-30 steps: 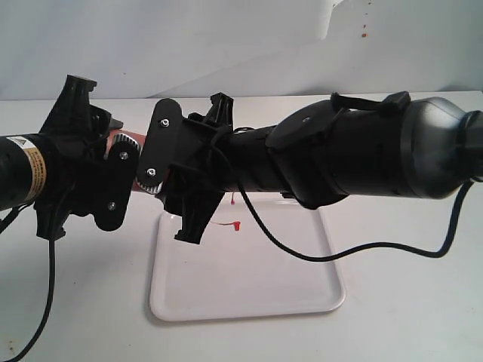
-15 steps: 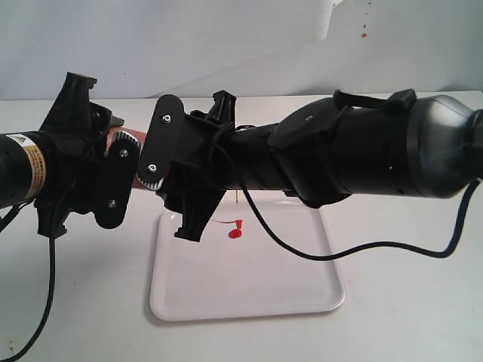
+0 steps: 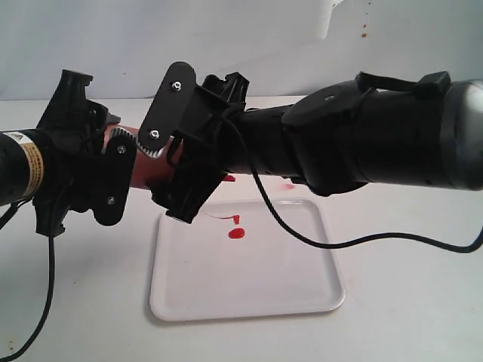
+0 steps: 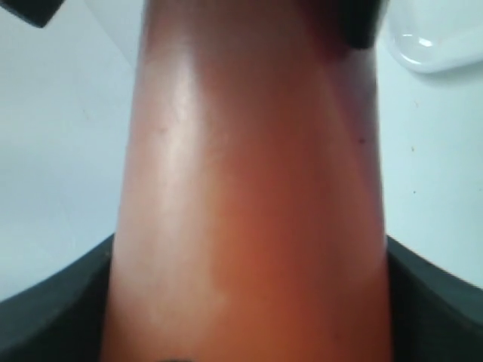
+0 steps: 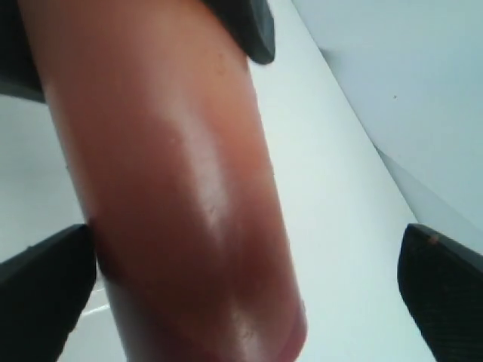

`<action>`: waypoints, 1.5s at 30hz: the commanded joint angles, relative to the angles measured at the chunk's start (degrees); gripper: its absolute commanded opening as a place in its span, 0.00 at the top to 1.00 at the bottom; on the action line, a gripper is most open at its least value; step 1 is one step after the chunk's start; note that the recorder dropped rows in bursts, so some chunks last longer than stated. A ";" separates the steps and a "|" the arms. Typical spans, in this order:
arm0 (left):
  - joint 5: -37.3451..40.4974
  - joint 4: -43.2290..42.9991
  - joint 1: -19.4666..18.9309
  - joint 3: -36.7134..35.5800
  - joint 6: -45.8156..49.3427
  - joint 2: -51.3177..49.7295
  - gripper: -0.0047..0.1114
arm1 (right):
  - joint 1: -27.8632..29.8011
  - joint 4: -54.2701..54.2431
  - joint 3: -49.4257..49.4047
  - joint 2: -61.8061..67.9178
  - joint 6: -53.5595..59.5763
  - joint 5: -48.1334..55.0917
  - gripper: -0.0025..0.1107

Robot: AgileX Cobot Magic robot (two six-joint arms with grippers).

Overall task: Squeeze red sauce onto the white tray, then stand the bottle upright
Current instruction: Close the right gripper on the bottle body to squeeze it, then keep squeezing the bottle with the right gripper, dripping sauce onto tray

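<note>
The orange-red bottle lies nearly level above the table, just left of the white tray. My left gripper is shut on its body, and in the left wrist view the bottle fills the space between the black jaws. My right gripper straddles the bottle closer to the tray and stands open. In the right wrist view one finger sits at the bottle and the other finger stands well clear. A red sauce blob lies on the tray. The nozzle is hidden behind the right gripper.
The thick black right arm crosses over the tray's far edge, and its cable droops across the tray's right side. The pale wall behind carries a few red specks. A tray corner shows in the left wrist view.
My right gripper has opened off the bottle and lifted a little. The sauce blob on the tray has grown from a thin smear. The left gripper has held still.
</note>
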State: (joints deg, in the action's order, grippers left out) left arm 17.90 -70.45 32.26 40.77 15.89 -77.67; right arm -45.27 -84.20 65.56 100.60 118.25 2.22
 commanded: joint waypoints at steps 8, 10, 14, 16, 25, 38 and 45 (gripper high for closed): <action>-1.12 0.06 0.32 0.11 -0.45 0.15 0.96 | 1.43 -0.85 0.54 1.49 -1.90 3.56 0.09; -1.13 -0.20 0.32 0.11 -0.45 0.15 0.96 | 1.43 -0.85 0.54 2.25 -1.90 7.32 0.09; -1.13 -0.20 0.32 0.11 -0.45 0.15 0.96 | 1.43 -0.85 0.54 2.50 -1.77 7.98 0.09; -1.13 -0.20 0.32 0.11 -0.45 0.15 0.96 | 1.43 -0.85 0.54 2.50 -1.77 4.61 0.09; -1.13 -0.38 0.32 0.11 -0.45 0.15 0.96 | 1.43 -0.68 0.54 5.26 -1.38 8.49 0.09; -1.41 -0.36 0.32 0.11 -0.45 0.15 0.96 | 1.29 -0.58 0.54 6.90 -0.04 6.15 0.16; -1.41 -0.36 0.32 0.11 -0.45 0.15 0.96 | 1.29 -0.58 0.54 6.90 -0.04 5.70 0.76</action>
State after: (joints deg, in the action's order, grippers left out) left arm 18.04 -70.82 32.27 40.09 17.24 -78.25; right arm -43.95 -85.02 66.05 107.47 118.08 7.22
